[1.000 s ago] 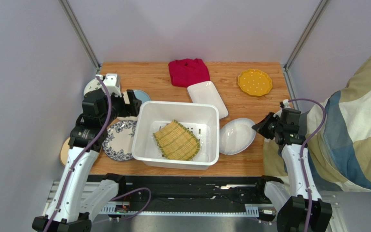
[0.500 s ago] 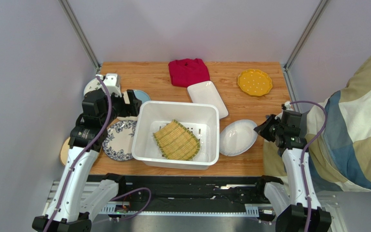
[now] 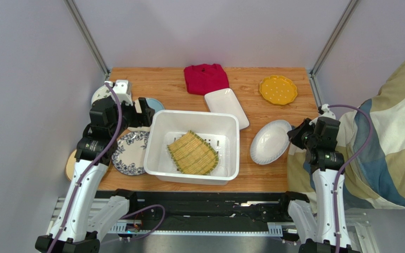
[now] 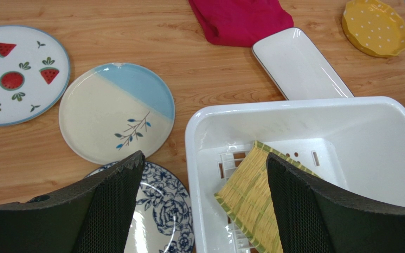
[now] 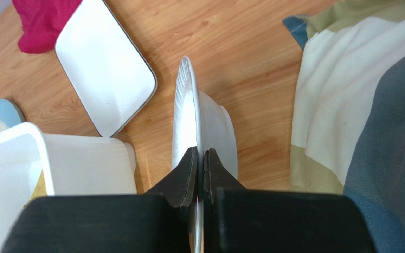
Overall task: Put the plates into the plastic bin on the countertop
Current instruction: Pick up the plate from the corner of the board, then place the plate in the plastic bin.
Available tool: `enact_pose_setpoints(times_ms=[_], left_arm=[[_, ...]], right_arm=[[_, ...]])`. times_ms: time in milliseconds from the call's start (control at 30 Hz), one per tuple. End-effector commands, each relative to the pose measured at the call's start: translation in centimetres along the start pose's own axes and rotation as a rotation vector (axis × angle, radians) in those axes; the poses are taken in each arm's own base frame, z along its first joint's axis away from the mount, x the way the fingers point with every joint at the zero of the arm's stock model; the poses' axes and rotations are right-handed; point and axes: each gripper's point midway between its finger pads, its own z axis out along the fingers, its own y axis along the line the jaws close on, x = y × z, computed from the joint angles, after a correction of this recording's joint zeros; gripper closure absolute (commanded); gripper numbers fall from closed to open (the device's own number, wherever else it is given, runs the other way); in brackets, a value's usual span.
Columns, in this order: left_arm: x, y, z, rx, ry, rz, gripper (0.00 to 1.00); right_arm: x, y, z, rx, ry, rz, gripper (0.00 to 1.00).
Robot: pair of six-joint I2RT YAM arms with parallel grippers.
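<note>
The right hand [image 3: 293, 138] has drawn the white plate [image 3: 269, 142] rightward — away from the bin [image 3: 191, 178], tilted up.

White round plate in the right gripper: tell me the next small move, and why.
Probably carry the white round plate left, over the rim of the plastic bin. The right gripper is shut on its edge, it hangs tilted just right of the bin, and there is room beside the woven plate inside.

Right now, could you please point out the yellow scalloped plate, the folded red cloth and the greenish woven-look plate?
yellow scalloped plate [image 3: 278, 89], top external view, centre of its face
folded red cloth [image 3: 205, 78], top external view, middle of the cloth
greenish woven-look plate [image 3: 192, 153], top external view, its centre
</note>
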Motion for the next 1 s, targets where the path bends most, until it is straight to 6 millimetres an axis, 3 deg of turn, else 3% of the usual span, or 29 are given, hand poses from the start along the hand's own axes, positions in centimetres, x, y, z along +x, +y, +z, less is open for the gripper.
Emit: enact_pose_setpoints(times_ms=[0, 233, 367, 500, 600, 800, 967], left_arm=[[-0.8, -0.4, 0.1, 0.021, -0.033, 0.009, 0.11], [-0.7, -0.5, 0.2, 0.024, -0.028, 0.005, 0.11], [-0.7, -0.5, 0.2, 0.028, -0.029, 0.004, 0.11], [-0.8, -0.6, 0.2, 0.030, -0.030, 0.004, 0.10], [-0.8, -0.6, 0.2, 0.031, -0.032, 0.003, 0.11], [-0.8, -0.5, 0.2, 0.027, -0.032, 0.004, 0.11], [-0.7, -0.5, 0.2, 0.023, -0.031, 0.005, 0.11]], right_arm=[[-7.0, 4.5, -2.6, -0.143, -0.217, -0.016, 1.00], [-10.5, 8.1, -4.4, -0.273, -0.294, 0.002, 1.00], [-13.6, 10.5, -6.5, -0.346, -0.365, -0.008, 1.00], [-15.9, 11.5, -7.8, -0.352, -0.425, -0.036, 1.00], [-16.8, 12.6, -8.4, -0.393, -0.436, -0.040, 1.00], [-16.7, 15.7, -8.8, -0.492, -0.402, -0.041, 1.00], [-15.4, 21.3, -10.5, -0.672, -0.331, -0.061, 1.00]])
